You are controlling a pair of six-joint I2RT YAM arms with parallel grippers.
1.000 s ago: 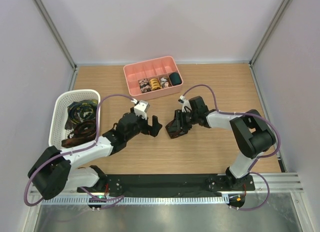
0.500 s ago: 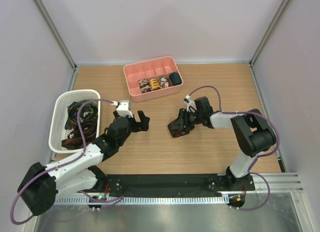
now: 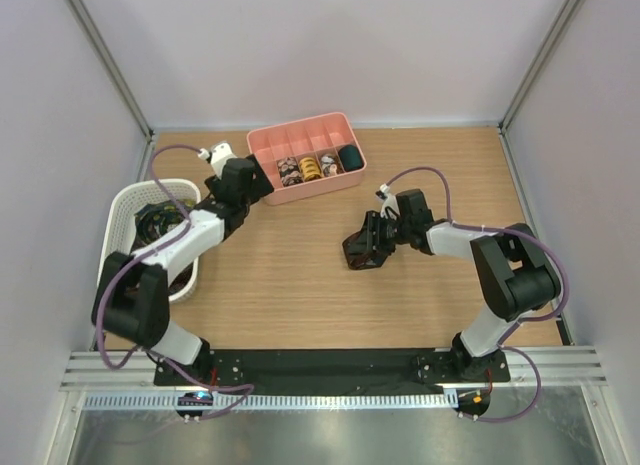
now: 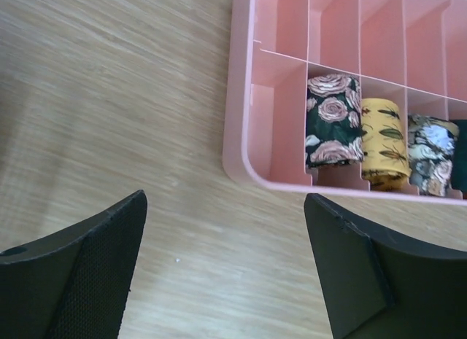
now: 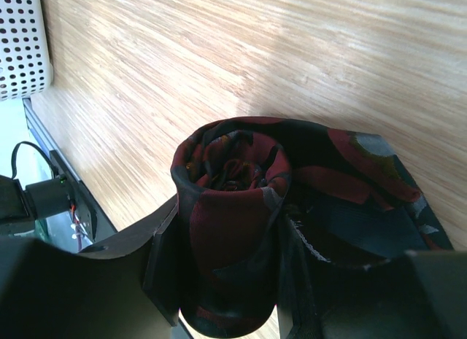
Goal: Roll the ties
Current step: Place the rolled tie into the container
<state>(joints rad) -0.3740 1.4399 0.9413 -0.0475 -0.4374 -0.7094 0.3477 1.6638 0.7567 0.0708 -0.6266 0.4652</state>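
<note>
Dark red tie (image 5: pixel 232 208) — tail partly hidden

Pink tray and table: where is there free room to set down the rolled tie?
Free: the pink tray's whole back row and the near-row cell at its left end, beside the rose-print roll; also bare table between white basket and right gripper. Crowded: the other four near cells, each with a roll, and the basket, holding loose ties.
</note>
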